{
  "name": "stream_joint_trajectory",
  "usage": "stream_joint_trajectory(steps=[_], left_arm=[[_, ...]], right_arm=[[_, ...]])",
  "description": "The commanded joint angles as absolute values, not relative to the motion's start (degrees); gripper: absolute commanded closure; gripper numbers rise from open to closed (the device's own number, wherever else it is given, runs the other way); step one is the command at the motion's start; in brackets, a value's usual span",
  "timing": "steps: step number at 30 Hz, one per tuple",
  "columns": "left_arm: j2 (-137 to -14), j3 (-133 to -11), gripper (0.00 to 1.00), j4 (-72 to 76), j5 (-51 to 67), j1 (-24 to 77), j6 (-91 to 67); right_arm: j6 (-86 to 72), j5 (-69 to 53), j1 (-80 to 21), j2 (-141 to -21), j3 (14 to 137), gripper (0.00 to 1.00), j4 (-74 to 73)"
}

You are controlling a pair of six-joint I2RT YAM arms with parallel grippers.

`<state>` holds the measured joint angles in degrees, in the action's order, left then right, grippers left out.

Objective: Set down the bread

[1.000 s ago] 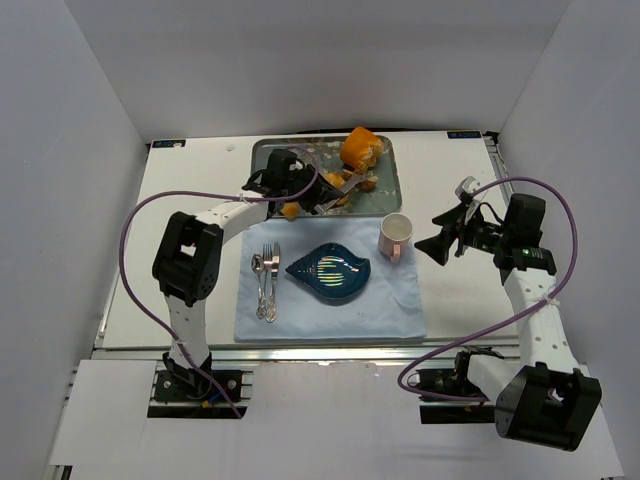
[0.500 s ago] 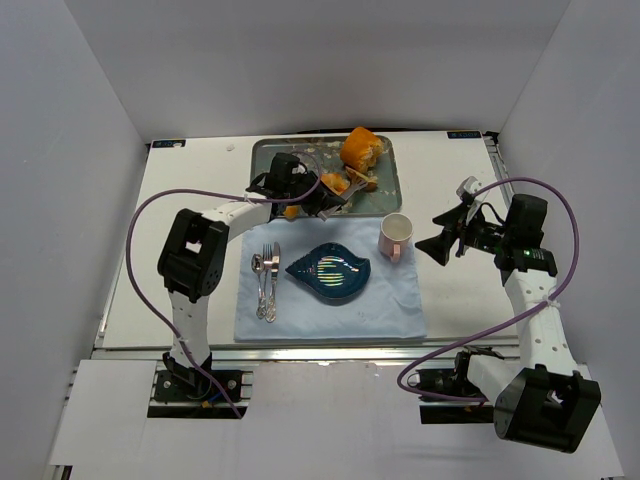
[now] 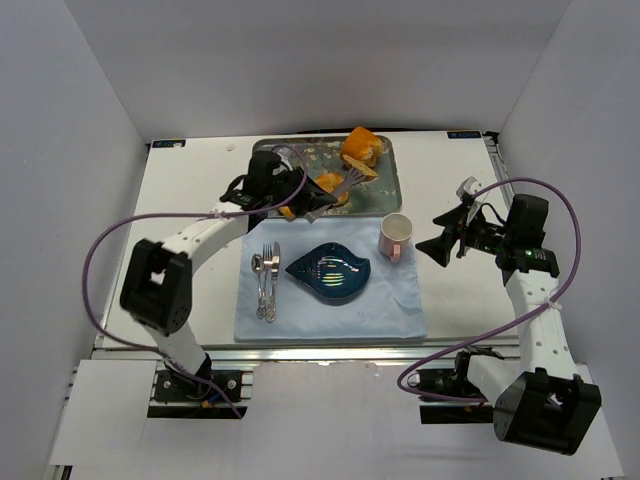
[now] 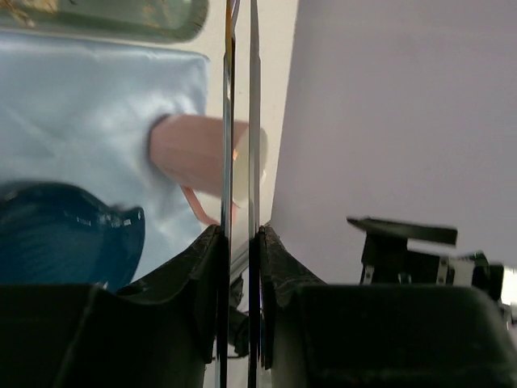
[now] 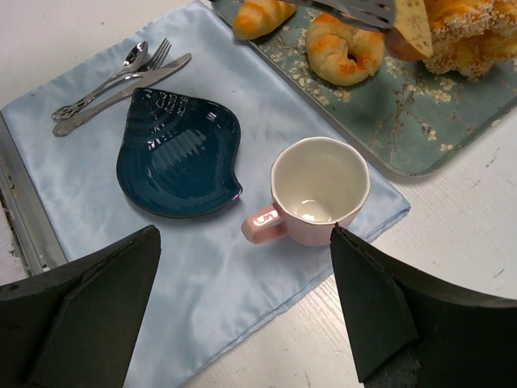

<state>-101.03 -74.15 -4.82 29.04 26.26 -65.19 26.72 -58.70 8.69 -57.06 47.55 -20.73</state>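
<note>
Top external view: the left claw (image 3: 305,200) reaches over the tray (image 5: 420,121) at the worktop's (image 3: 180,230) far edge, clenched on a pair of metal tongs (image 3: 335,188). The left wrist view shows the two thin blades pinched between its fingers (image 4: 202,267). The bread (image 5: 412,28), a slim piece with a pale tan face, sits at the tongs' tips above the tray's right part, just beside a seeded bun (image 5: 464,36); whether the two touch cannot be told. Two croissants (image 5: 343,48) lie on the tray along its near rim. The right claw (image 5: 234,323) hangs released near the worktop's right edge, jaws wide apart, holding nothing. Under it a pink mug (image 5: 319,190) stands upright at the far right corner of a pale blue cloth (image 5: 266,267). A dark blue plate (image 5: 178,158) lies at the cloth's middle, with cutlery (image 5: 121,77) along its left side.
</note>
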Motion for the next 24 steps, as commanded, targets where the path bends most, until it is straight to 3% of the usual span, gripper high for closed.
stream_joint_trajectory(steps=[1,14,24], left_arm=[[-90.19,-69.20,1.00,-7.72,30.41,26.46,-62.06],[-55.67,-42.47,1.00,-21.79,29.36,27.07,-62.22],[-46.23,-34.80,1.00,-28.03,29.09,29.53,-62.41]], right_arm=[[29.96,-60.21,9.14,-56.34,51.06,0.11,-23.37],[33.22,-61.26,9.14,-55.90,53.00,0.11,-27.86],[35.95,-60.82,9.14,-55.11,52.82,0.10,-31.38]])
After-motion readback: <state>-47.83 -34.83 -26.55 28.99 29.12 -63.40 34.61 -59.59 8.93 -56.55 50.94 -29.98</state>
